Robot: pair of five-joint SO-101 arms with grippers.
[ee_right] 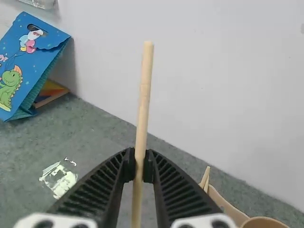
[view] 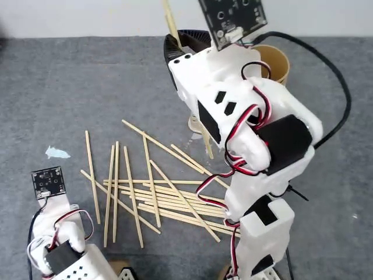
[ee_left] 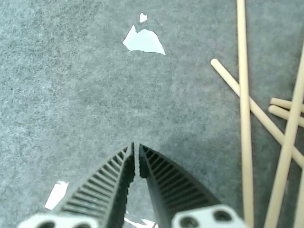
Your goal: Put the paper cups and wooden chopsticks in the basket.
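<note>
My right gripper (ee_right: 137, 165) is shut on a wooden chopstick (ee_right: 143, 95) that stands upright between its fingers. From above, that chopstick (view: 171, 23) rises from the gripper's black fingers (view: 195, 39) at the back of the mat. A brown paper cup (view: 275, 61) stands just right of those fingers, partly behind the right arm. Several chopsticks (view: 152, 192) lie scattered and crossed on the grey mat. My left gripper (ee_left: 136, 149) is shut with nothing in it, low over bare mat, with chopsticks (ee_left: 243, 118) beside it.
Small paper scraps (ee_left: 144, 40) lie on the mat near the left gripper. A blue gift bag (ee_right: 28, 61) leans on the white wall behind. The right arm (view: 256, 146) covers the mat's middle right; a pale round thing (view: 195, 123) peeks from under it.
</note>
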